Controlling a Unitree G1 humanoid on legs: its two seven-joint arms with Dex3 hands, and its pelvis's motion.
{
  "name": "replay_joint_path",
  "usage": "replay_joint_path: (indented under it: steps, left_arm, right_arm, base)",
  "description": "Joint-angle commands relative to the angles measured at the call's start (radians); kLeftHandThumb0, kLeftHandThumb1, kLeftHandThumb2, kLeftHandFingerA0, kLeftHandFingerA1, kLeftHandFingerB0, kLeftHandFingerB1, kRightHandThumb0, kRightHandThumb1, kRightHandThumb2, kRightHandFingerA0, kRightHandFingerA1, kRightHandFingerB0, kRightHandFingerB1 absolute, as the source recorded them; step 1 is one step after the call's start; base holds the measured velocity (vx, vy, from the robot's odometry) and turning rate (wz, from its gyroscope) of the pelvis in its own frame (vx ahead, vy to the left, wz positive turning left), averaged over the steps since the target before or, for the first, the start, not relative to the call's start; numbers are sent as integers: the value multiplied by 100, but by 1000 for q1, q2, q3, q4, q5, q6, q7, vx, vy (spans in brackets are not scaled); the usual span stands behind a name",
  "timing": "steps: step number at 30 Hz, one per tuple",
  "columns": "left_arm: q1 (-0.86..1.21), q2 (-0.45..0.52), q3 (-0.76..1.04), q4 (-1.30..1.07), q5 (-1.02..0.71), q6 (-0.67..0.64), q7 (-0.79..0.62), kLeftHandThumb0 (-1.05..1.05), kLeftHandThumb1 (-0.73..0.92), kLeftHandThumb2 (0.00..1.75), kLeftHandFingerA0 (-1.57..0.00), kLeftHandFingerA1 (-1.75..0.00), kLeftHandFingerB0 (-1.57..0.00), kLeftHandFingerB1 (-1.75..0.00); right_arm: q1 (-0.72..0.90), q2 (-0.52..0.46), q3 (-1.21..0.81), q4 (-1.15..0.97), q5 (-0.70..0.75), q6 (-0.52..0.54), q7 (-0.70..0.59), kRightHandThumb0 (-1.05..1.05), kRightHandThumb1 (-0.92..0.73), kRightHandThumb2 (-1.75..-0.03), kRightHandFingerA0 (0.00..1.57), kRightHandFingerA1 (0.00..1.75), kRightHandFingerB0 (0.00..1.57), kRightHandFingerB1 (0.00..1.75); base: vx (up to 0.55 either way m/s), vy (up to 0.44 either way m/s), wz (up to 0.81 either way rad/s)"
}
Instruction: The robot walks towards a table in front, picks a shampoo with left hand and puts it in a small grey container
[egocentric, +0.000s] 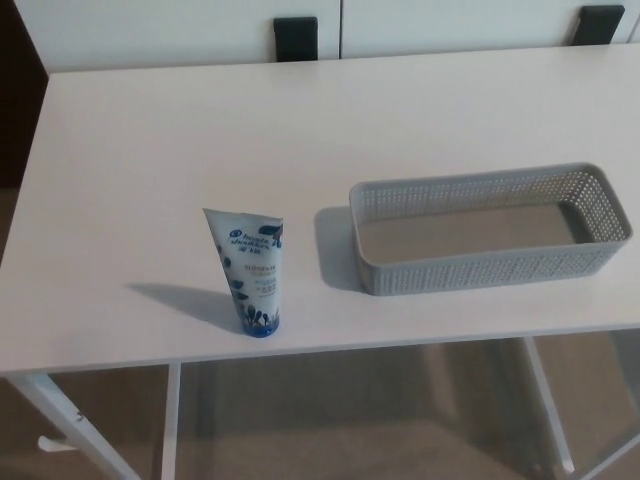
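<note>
A white shampoo tube (250, 270) with blue print stands upright on its cap near the front edge of the white table (200, 130), left of centre. To its right, a small grey woven container (490, 228) lies lengthwise with nothing inside. Roughly a hand's width of tabletop separates the tube from the container. Neither of my hands shows in the head view.
The table's front edge (320, 350) runs across the lower part of the picture, with white legs (70, 420) and floor below. Two dark handles show behind the far edge on white cabinet doors.
</note>
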Motion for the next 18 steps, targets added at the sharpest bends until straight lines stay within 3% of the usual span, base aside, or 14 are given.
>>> replay_joint_path:
  steps: [1,3,4,6,7,8,9,11,12,18]
  left_arm:
    - [-66,77,-129,-340,-209,212,-101,-58,36,67,0,0,0,0]
    - [-91,59,-165,-277,-138,204,-100,-58,36,65,0,0,0,0]
    - [-93,51,-179,-248,-120,198,-107,-55,44,54,0,0,0,0]
    - [-96,41,-200,-211,-103,194,-108,-57,44,54,0,0,0,0]
    - [-108,39,-208,-193,-100,197,-107,-61,36,65,0,0,0,0]
    - [-121,38,-213,-180,-100,201,-106,-61,36,65,0,0,0,0]
    - [-140,30,-226,-142,-81,207,-97,-57,44,54,0,0,0,0]
    - [-168,30,-235,-92,-53,182,-99,-58,45,54,0,0,0,0]
    - [-172,28,-239,-75,-53,181,-100,-58,37,65,0,0,0,0]
    - [-234,15,-274,33,-26,180,-99,-56,38,65,0,0,0,0]
  right_arm:
    - [-1,-34,31,1,-38,-2,8,-36,-71,-61,64,44,53,39]
    - [15,-32,33,2,-35,-9,2,-36,-69,-61,66,45,54,40]
    - [25,-31,27,3,-25,-8,1,-34,-68,-61,69,48,54,41]
    - [34,-31,16,3,-12,-6,1,-34,-69,-61,69,47,53,40]
    - [32,-33,17,3,-14,-8,1,-34,-70,-61,69,46,53,40]
    - [26,-36,19,2,-16,-8,2,-34,-70,-61,69,46,53,40]
    - [24,-39,25,-1,-22,-13,3,-35,-70,-61,67,45,53,39]
    - [16,-33,16,-1,-13,-7,-1,-35,-69,-61,68,46,54,40]
    - [16,-32,22,1,-20,-4,-5,-36,-70,-61,66,45,52,39]
    - [17,-46,37,-11,-27,-20,18,-39,-69,-61,65,47,50,39]
  base:
    - [0,0,0]
    - [0,0,0]
    - [0,0,0]
    - [0,0,0]
    - [0,0,0]
    - [0,0,0]
    - [0,0,0]
    - [0,0,0]
    - [0,0,0]
    - [0,0,0]
